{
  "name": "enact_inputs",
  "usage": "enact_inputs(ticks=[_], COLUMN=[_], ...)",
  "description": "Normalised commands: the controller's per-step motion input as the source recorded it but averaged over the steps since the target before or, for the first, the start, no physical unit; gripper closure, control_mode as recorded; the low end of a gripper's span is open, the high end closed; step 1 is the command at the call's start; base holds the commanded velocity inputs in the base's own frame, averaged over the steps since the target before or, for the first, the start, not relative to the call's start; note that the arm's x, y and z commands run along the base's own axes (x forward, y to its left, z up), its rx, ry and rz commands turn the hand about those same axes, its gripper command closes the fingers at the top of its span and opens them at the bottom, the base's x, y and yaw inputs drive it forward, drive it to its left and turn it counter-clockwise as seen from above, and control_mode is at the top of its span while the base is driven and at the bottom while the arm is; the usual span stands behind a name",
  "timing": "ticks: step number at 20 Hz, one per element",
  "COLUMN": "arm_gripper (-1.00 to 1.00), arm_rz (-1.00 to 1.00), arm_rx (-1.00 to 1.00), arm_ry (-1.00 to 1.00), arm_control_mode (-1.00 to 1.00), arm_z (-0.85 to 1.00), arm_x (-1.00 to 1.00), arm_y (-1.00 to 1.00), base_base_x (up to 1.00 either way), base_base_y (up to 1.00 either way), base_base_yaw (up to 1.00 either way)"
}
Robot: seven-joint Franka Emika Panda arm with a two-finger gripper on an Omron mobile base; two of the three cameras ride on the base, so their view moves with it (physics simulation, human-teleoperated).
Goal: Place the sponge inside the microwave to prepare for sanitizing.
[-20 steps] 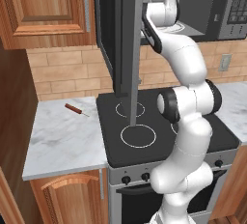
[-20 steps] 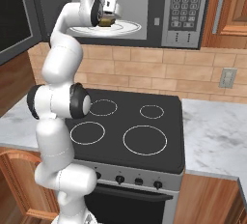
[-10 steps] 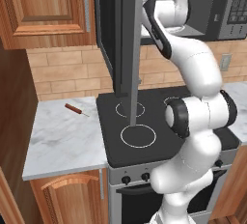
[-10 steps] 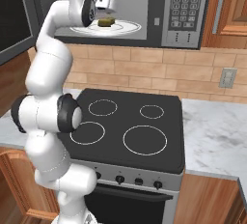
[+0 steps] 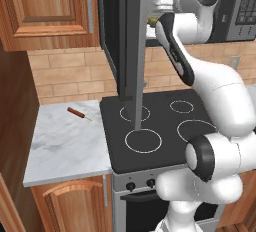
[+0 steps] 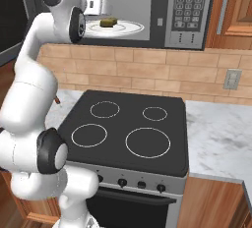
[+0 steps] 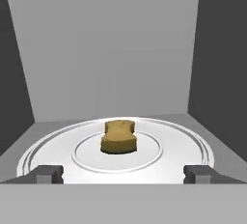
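While the sponge [image 7: 118, 137] lies on the middle of the white turntable plate [image 7: 188, 151] inside the microwave [image 6: 189, 11], nothing is held by the hand [image 7: 124, 174]: its two dark fingertips [image 7: 47, 174] are seen spread wide at the bottom of the hand view, with the sponge well apart from both and deeper in the cavity. In the right base view the sponge [image 6: 109, 22] is seen resting flat on the plate, with the hand [image 6: 98, 6] at the left part of the door opening. In the left base view the open microwave door [image 5: 127, 36] is seen edge-on, projecting out over the stove [image 5: 165, 126].

The placing itself is judged to be done, so the step in hand is taken to be the retreat of the arm. A straight pull-back along the line of the fingers is advised, level with the plate, so that neither the plate rim nor the cavity walls are brushed. The spread jaws should be left as they are until the opening is passed, since the sponge is light and soft-looking and could be nudged off centre by a stray finger. Care is also called for beside the projecting door, which stands close to the upper arm. A thin reddish-brown tool [image 5: 78, 113] lies on the marble surface [image 5: 65, 146] left of the stove and need not be touched.
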Motion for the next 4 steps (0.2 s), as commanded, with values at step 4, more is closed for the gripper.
enact_inputs(ticks=[4], arm_gripper=[-1.00], arm_rz=[0.01], arm_rx=[0.00], arm_ry=[-0.08], arm_control_mode=[-1.00], arm_z=[0.28], arm_x=[-1.00], arm_y=[0.00], base_base_x=[0.00], base_base_y=[0.00], base_base_yaw=[0.00])
